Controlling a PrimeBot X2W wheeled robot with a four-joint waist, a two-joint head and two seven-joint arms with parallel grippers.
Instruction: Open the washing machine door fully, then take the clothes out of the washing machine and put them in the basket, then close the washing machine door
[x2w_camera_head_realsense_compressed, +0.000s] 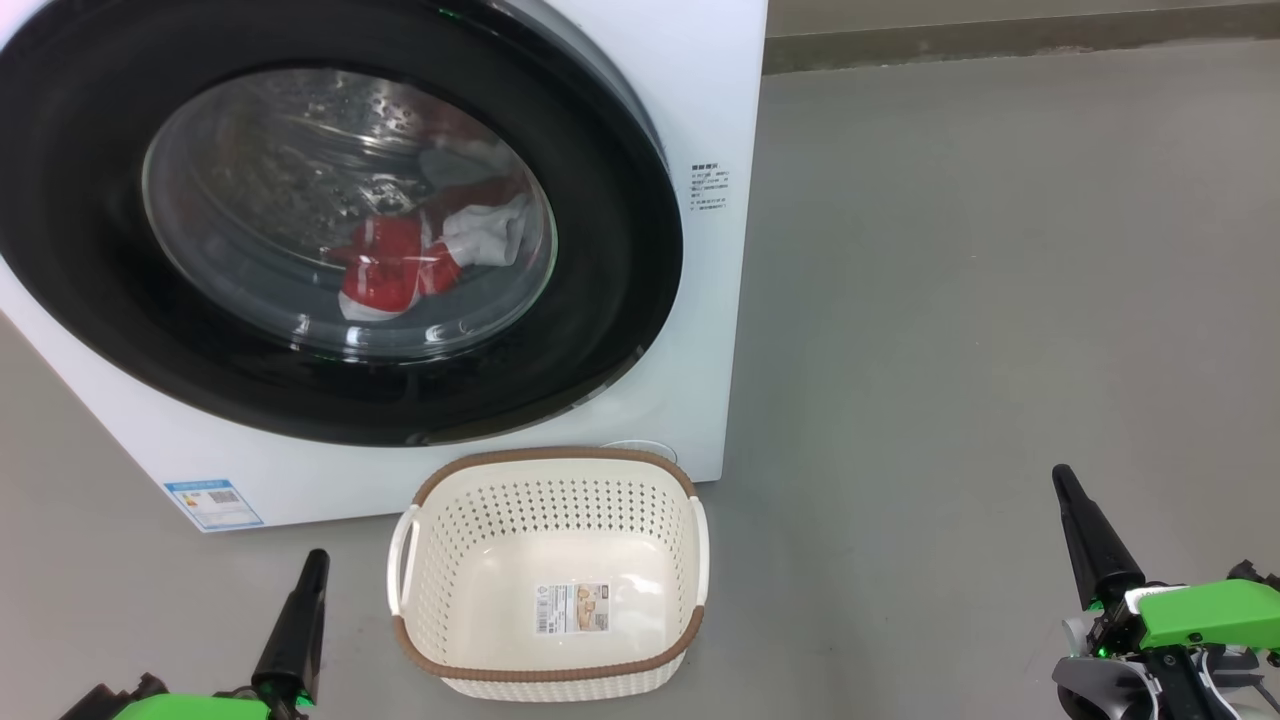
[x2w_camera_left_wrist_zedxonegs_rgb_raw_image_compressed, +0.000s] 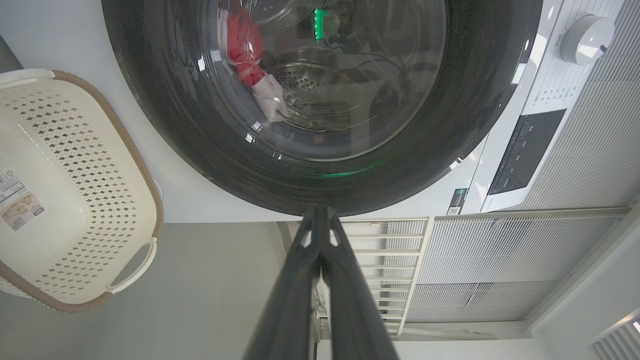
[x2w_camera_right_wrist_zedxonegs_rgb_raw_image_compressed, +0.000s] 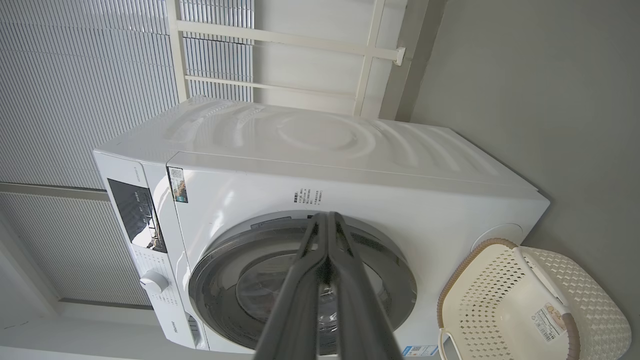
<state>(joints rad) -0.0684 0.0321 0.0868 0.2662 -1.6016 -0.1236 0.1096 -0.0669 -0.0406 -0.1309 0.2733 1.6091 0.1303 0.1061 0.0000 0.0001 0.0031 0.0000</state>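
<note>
The washing machine door (x2w_camera_head_realsense_compressed: 330, 220) sits shut, flush in the front of the washing machine (x2w_camera_head_realsense_compressed: 700, 100), so the first step is not yet begun. Being round, it has no long axis. Its flat face is turned out toward the robot, and its glass bowl bulges back into the drum. Which edge carries the hinge or the handle cannot be told. Behind the glass, the clothes (x2w_camera_head_realsense_compressed: 395, 265) lie in a red and white heap low in the drum, where loose cloth would naturally settle.

The basket (x2w_camera_head_realsense_compressed: 555, 455) stands on the grey floor (x2w_camera_head_realsense_compressed: 1000, 300) just before the foot of the machine, under the door's lower right rim. Its mouth faces up and it holds nothing but a sticker. It is probably placed there to keep each carry short, though it may lie in the door's swing.

The left gripper (x2w_camera_head_realsense_compressed: 316, 562) and the right gripper (x2w_camera_head_realsense_compressed: 1065, 480) wait low on either side of the basket. Their fingers are pressed together on nothing and point toward the machine.
</note>
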